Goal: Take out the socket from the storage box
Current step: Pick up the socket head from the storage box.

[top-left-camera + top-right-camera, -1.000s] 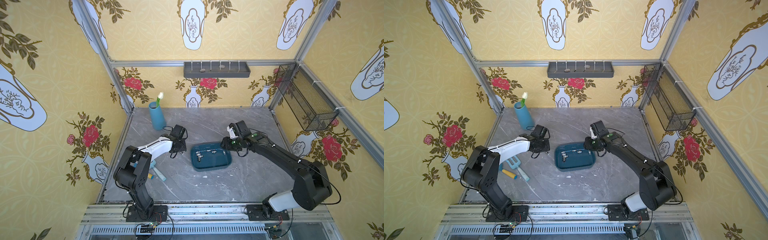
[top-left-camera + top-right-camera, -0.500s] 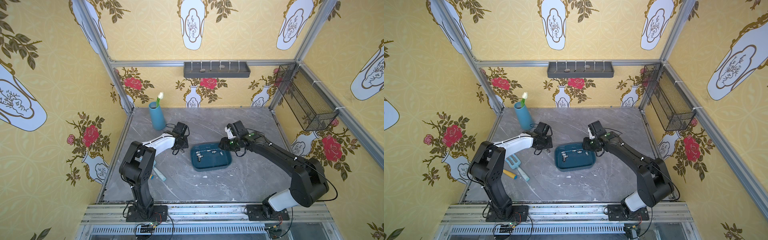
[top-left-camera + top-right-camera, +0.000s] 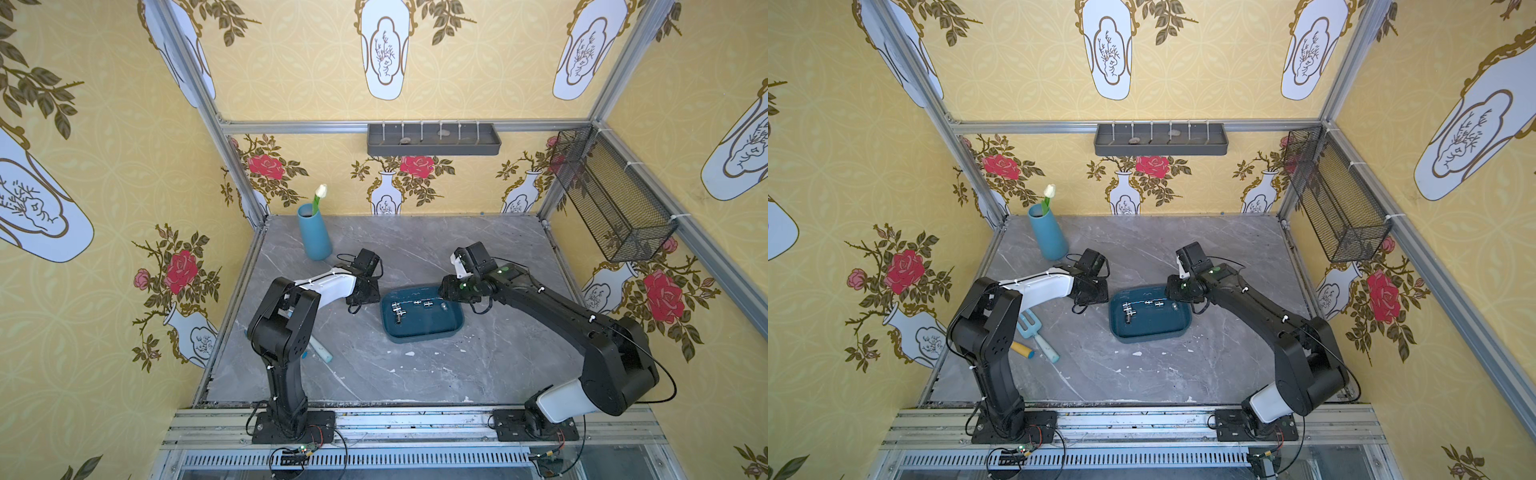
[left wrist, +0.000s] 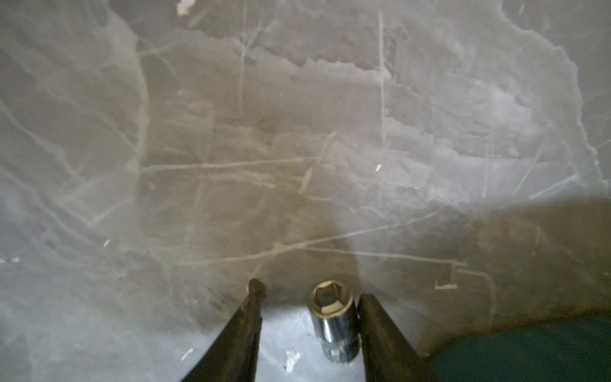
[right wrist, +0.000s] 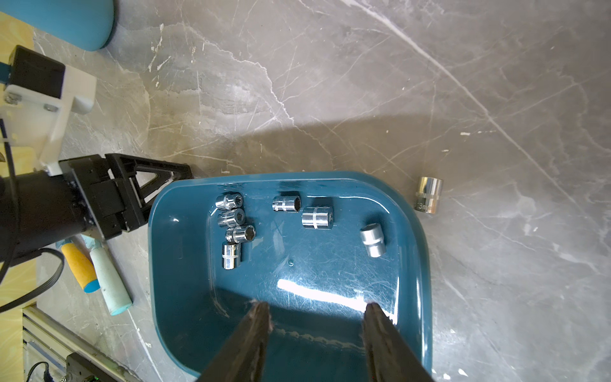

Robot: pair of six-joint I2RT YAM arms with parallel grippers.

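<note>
Open tabletop (image 3: 415,374) lies in front of the storage box (image 3: 419,336); the left gripper (image 4: 310,291) crowds one rim, sockets (image 5: 236,228) litter its floor.

Sole legible marking: an engraved "3m" (its start hidden) on the chrome socket (image 5: 428,195), on the bench (image 5: 330,82) just beside the storage box (image 5: 421,264).

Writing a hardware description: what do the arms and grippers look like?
Left arm: black, with a white forearm shell. Right arm: black, white link near its base, green wrist lights. Black cables at both wrists. Left gripper and right gripper: dark tapered fingers, worn tips.
</note>
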